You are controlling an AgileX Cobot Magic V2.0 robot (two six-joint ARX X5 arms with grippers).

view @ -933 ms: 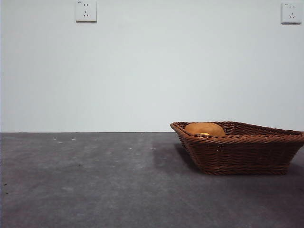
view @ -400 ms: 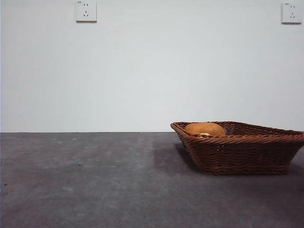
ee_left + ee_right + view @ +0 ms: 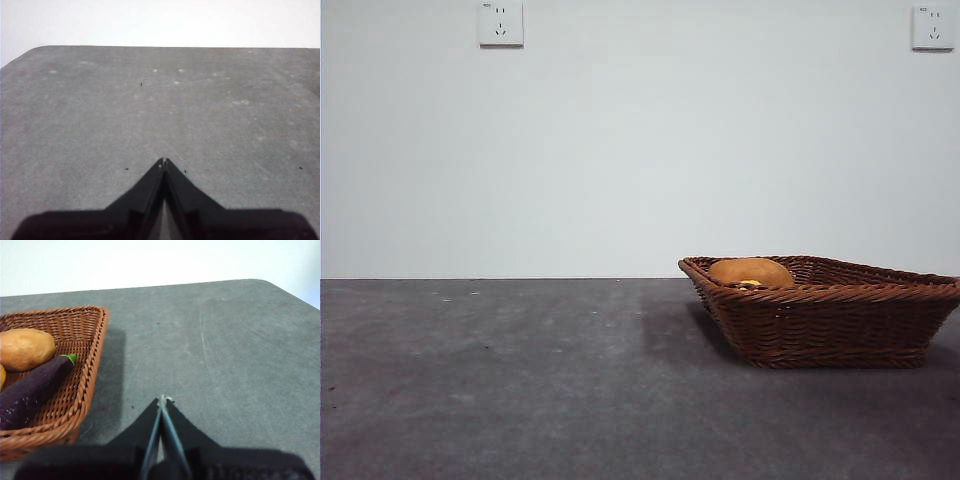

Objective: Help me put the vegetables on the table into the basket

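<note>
Nearest me, my left gripper [image 3: 163, 162] hangs over bare table [image 3: 150, 110], jaws pressed together on nothing; I judge it parked because nothing lies within its reach. My right gripper [image 3: 162, 400] is likewise pinched closed and empty, just beside the wicker basket [image 3: 92, 347]. Beyond it, inside the basket, the eggplant [image 3: 32, 390] lies slantwise against the potato [image 3: 25, 347], with a yellow-orange piece [image 3: 1, 376] barely showing at the edge. From the front, the potato [image 3: 752, 271] and a bit of the yellow-orange piece show above the braided rim. I judge the job done.
</note>
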